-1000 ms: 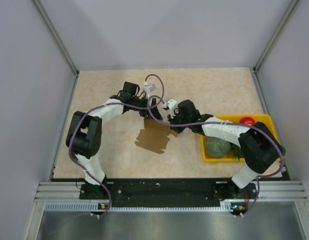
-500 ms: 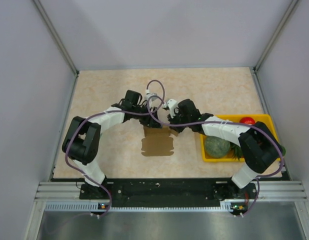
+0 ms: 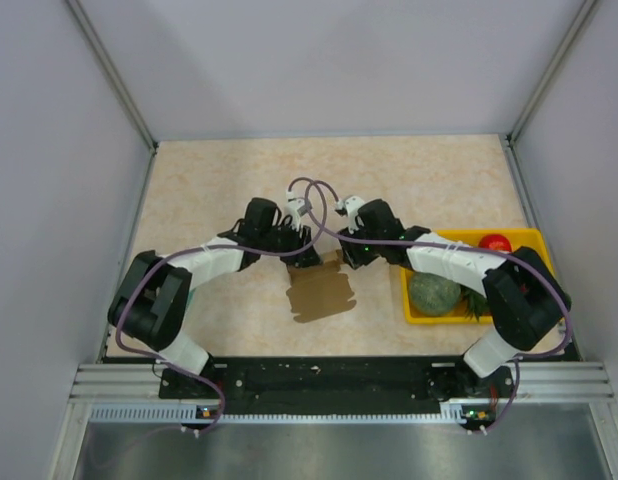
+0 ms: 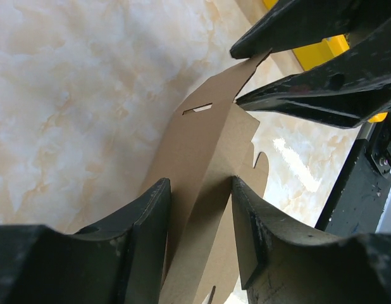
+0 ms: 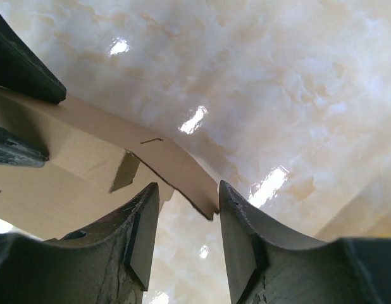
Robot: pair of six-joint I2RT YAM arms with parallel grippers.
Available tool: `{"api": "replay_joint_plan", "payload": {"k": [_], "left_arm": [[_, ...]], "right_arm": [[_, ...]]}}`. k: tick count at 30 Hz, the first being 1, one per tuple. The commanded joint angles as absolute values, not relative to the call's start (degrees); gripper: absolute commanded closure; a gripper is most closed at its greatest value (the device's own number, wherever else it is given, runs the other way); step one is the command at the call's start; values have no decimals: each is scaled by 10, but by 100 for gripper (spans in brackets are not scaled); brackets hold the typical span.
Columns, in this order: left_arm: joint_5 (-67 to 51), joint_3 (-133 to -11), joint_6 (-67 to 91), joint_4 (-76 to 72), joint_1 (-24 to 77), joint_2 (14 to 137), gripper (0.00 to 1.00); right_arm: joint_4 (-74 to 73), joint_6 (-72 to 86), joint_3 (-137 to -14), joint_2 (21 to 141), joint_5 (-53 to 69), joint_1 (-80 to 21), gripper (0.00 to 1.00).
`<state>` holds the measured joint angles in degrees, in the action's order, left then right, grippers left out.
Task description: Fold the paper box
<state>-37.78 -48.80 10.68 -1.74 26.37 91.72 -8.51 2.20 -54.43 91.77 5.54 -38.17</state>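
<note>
The paper box (image 3: 322,290) is a flat brown die-cut cardboard sheet at the table's middle, its far edge raised between my two grippers. My left gripper (image 3: 307,256) is partly open around a folded part of the sheet (image 4: 202,190); the fold presses on the right finger (image 4: 259,234). My right gripper (image 3: 351,256) is open, with a corner of a flap (image 5: 189,180) between its fingers and touching the right finger (image 5: 246,234). The right gripper's fingers (image 4: 309,95) straddle the sheet's pointed tip in the left wrist view.
A yellow tray (image 3: 535,240) at the right holds a green melon (image 3: 434,294), a red fruit (image 3: 495,242) and other produce, right beside the right arm. Grey walls close in the beige table (image 3: 219,180) on three sides. Purple cables loop above both wrists.
The left gripper has moved toward the near side and the right gripper slightly away, so they now meet at the sheet's far edge. The sheet has turned and shifted slightly right.
</note>
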Motion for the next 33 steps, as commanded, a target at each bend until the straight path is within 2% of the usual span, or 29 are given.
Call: {"api": "replay_joint_plan", "payload": {"k": [1,3,7,13,14,16,18,27,30,31,32,33], "left_arm": [[-363,-457,126,-68,272,892,53],[-364,-450,132,-74,275,890,53],[-357,-442,140,-76,278,880,52],[-354,-437,141,-73,279,866,52],[-353,-435,141,-74,279,867,52],[-357,-439,138,-69,279,870,52],[-358,-440,137,-66,280,874,51],[-359,-438,139,-71,280,877,50],[-358,-439,140,-71,280,877,50],[-359,-439,141,-71,280,878,51],[-358,-439,141,-71,280,879,51],[-358,-438,143,-72,280,878,52]], "right_arm": [[-105,54,-534,846,48,-377,55],[-101,44,-526,836,49,-374,53],[-82,22,-524,851,98,-352,55],[-69,3,-531,860,119,-352,70],[-64,3,-528,858,107,-351,69],[-69,-25,-537,856,79,-351,59],[-83,-46,-543,855,67,-350,56],[-92,-103,-568,894,132,-351,58],[-102,-102,-584,923,151,-351,65],[-105,-101,-591,927,148,-352,70],[-107,-94,-592,927,146,-352,78],[-105,-89,-591,921,144,-352,81]]}}
